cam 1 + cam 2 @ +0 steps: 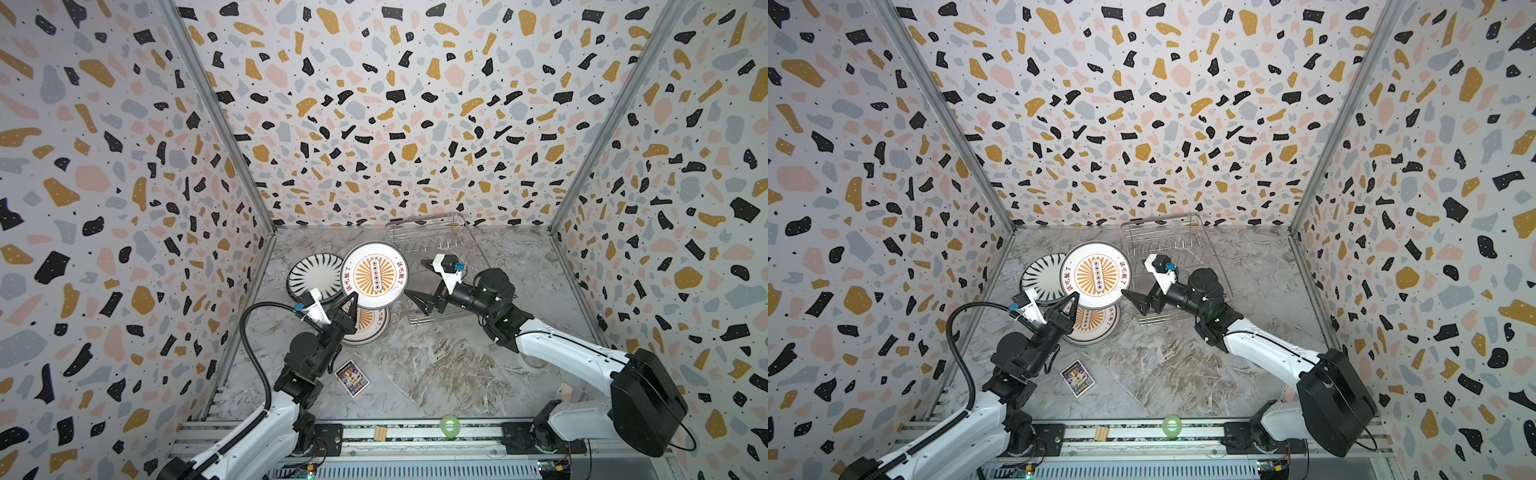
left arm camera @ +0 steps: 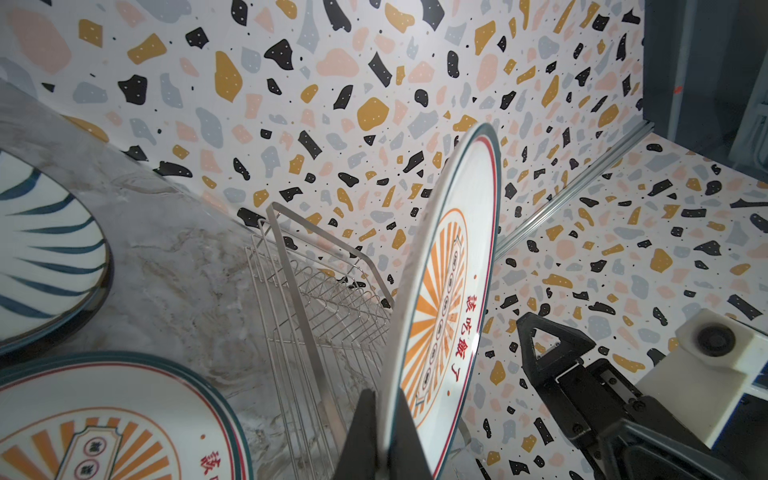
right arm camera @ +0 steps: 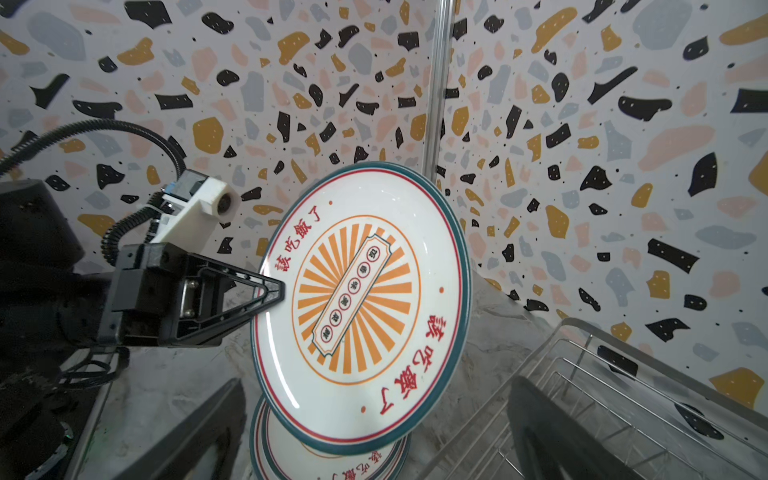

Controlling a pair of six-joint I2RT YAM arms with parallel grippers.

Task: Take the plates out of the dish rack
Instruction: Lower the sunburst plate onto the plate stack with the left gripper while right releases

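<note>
My left pincer (image 1: 351,298) is clenched on the rim of a round white plate with an orange sunburst and red characters (image 1: 376,274). I see it held tilted above the grey marbled counter (image 1: 436,365), just left of the silver wire dish rack (image 1: 436,245). My right pincer (image 1: 415,278) stands released just beside the plate's other edge. On the counter below lie a matching sunburst plate (image 1: 372,328) and a black-striped white plate (image 1: 309,276).

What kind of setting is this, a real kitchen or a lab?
Probably a staged robot booth, not a kitchen: terrazzo-print wall panels box in a marble-look tabletop, and the left arm and right arm sit on a rail at its front edge.
</note>
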